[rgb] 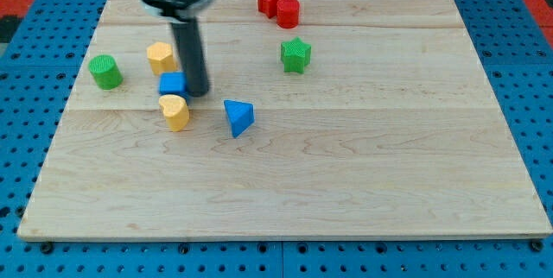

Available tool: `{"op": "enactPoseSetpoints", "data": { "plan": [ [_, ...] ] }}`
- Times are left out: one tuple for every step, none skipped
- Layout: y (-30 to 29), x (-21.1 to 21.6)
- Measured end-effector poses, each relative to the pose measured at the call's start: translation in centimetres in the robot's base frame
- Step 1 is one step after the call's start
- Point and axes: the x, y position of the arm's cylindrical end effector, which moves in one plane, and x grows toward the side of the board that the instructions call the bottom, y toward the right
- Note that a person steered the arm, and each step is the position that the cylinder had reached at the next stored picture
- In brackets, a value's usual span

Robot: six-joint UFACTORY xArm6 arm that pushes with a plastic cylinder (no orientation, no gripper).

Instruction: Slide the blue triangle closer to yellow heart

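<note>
The blue triangle (238,116) lies on the wooden board left of centre. The yellow heart (174,111) lies to its left, about a block's width away. A blue cube (172,84) sits just above the heart. My tip (198,93) is down on the board, touching the right side of the blue cube, up and to the left of the blue triangle and up and to the right of the heart.
A yellow block (160,56) sits above the blue cube. A green cylinder (105,72) is at the left edge. A green star (295,54) lies right of centre near the top. A red star (271,0) and a red block (288,12) are at the top.
</note>
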Motion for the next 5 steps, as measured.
{"op": "enactPoseSetpoints", "data": {
  "plan": [
    [1.4, -0.2],
    [10.6, 4.4],
    [18.2, 6.9],
    [19.3, 10.0],
    [10.1, 7.8]
  ]
}}
